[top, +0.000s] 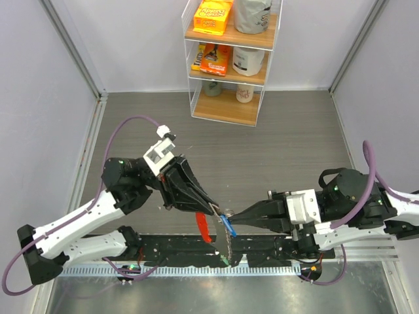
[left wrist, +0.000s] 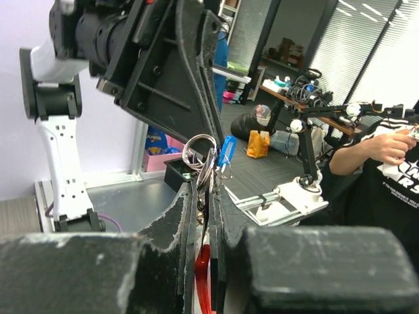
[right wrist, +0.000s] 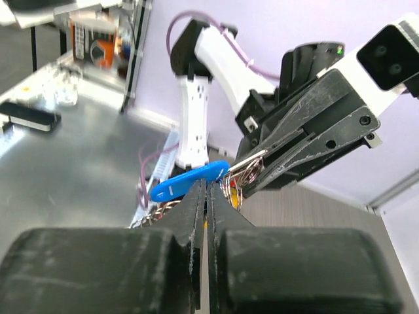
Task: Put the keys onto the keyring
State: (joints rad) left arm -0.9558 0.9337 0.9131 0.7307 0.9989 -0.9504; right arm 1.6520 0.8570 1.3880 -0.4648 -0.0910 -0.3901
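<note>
My left gripper [top: 215, 209] is shut on the keyring [top: 221, 213] and holds it up above the near edge of the table. The red piece [top: 204, 229] and a silvery chain [top: 226, 247] hang below it. In the left wrist view the ring coils [left wrist: 198, 154] stick out past my shut fingers [left wrist: 181, 222], with the red piece [left wrist: 203, 275] between them lower down. My right gripper [top: 236, 224] meets it from the right, shut on a blue-headed key [top: 227, 224] at the ring. In the right wrist view the blue key [right wrist: 190, 181] lies across my fingertips [right wrist: 195, 196], against the rings [right wrist: 241, 175].
A clear shelf unit [top: 229, 59] with orange boxes and white jars stands at the back centre. A black rail [top: 183, 250] runs along the near edge between the arm bases. Grey walls close in both sides.
</note>
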